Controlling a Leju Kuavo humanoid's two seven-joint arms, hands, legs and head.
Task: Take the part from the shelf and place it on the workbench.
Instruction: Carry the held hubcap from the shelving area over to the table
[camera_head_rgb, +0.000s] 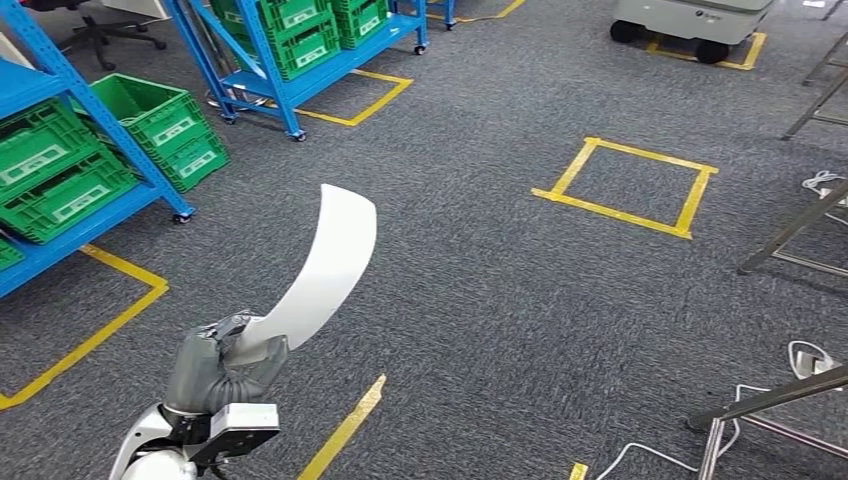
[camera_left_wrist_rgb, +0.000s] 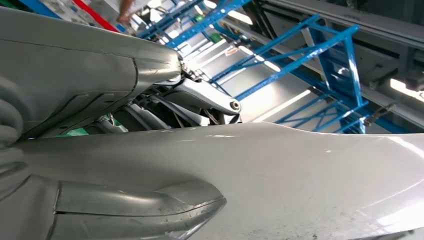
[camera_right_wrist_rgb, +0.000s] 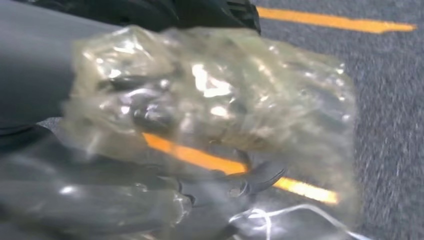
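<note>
You will find no legible text here. The green crates (camera_head_rgb: 150, 125) on the blue shelf (camera_head_rgb: 60, 85) carry white labels (camera_head_rgb: 168, 131), but their print is too small to read. The yellow floor tape (camera_head_rgb: 625, 185) bears no characters.

A plain white curved plastic part (camera_head_rgb: 325, 262) sits in the grey-covered left hand (camera_head_rgb: 222, 362). Bright green slotted plastic crates (camera_head_rgb: 165, 128) with white labels fill blue metal shelving (camera_head_rgb: 262, 70), and yellow tape lines (camera_head_rgb: 627, 186) mark the speckled dark grey carpet (camera_head_rgb: 480, 280).
</note>
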